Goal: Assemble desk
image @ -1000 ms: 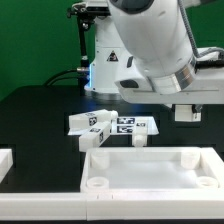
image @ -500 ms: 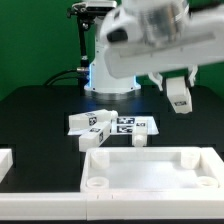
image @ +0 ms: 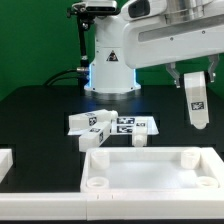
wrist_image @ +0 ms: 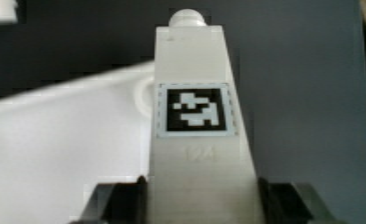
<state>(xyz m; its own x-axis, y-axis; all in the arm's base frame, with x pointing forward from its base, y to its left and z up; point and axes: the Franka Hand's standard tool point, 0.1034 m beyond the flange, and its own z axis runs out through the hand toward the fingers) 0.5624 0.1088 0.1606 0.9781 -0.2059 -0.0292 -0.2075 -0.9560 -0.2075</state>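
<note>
While the white robot arm [image: 150, 45] is hanging over the black table [image: 40, 110], its two dark fingers [wrist_image: 112, 207] are clamping a white plastic square leg [image: 197, 105] between them. The fingers are partly closed, one pressing on each of two opposite sides of the leg's upper end. The square leg is hanging upright in the air, clear of the table, over the part of it toward the exterior view's right, and it is touching nothing but the fingers. A black-and-white tag [wrist_image: 198, 108] is showing on the leg's face in the wrist view, and the leg's far end is narrowing into a small rounded peg [wrist_image: 192, 17].

The big flat white rectangular rimmed panel [image: 150, 172] of the desk is lying along the table edge nearest the exterior camera, rim up. Round sockets [image: 97, 183] are showing in its corners. The held leg is hovering above and a little beyond the panel's corner on the exterior view's right, apart from it.

Several loose white legs [image: 110, 124] bearing tags are lying on their sides in a cluster near the middle of the table, just beyond the panel's far rim. Another white piece [image: 8, 160] is sitting at the table edge on the exterior view's left, and only part of it is showing.
</note>
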